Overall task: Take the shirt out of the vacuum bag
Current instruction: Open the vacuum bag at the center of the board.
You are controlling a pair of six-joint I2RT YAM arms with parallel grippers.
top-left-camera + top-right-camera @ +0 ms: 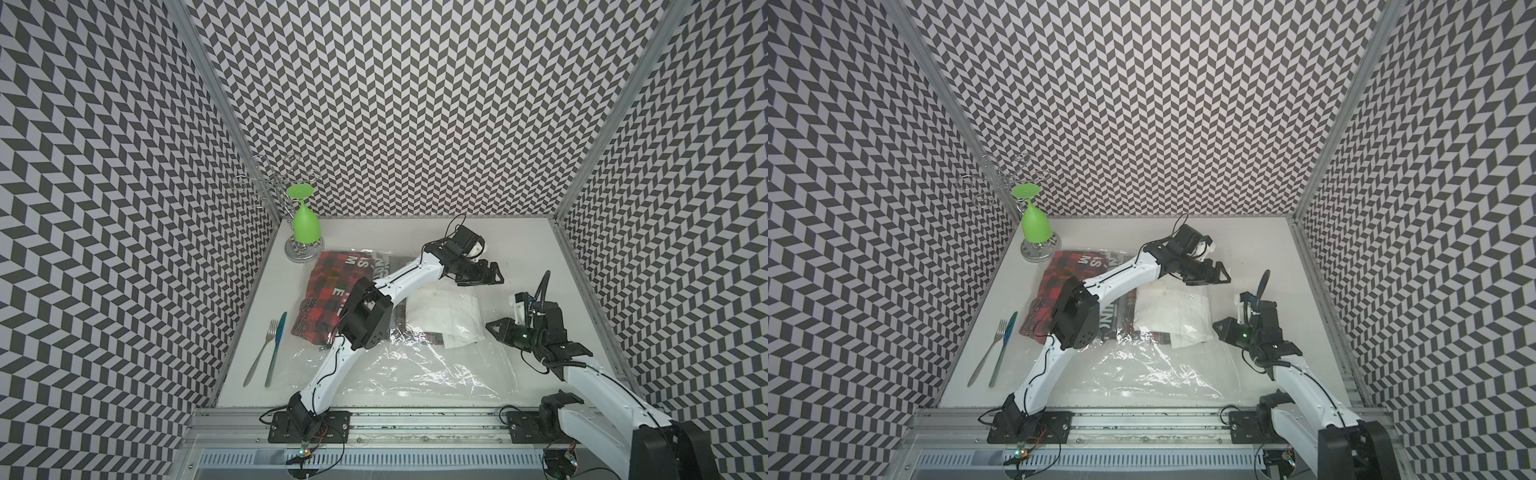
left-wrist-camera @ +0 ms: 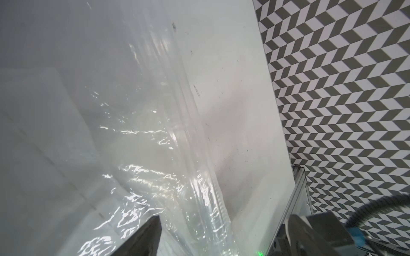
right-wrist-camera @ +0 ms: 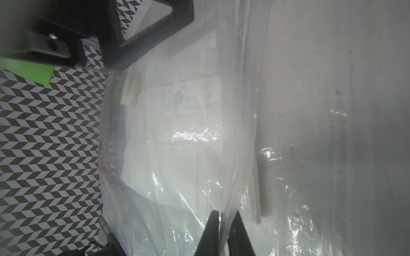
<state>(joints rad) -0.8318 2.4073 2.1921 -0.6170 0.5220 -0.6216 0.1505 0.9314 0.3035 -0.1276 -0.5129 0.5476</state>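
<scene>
Right tool (image 3: 225,213) seemingly pinches crinkly, glossy vacuum bag (image 3: 188,137)

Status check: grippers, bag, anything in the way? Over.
Left gripper open, above the vacuum bag. Right gripper shut on bag film. White folded garment not yet out. Fork, knife beside bag.

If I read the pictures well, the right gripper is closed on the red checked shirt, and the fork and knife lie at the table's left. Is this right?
No. The right gripper is closed on a fold of the clear bag, not the red checked shirt, as the right wrist view shows. The fork and knife do lie there.
</scene>
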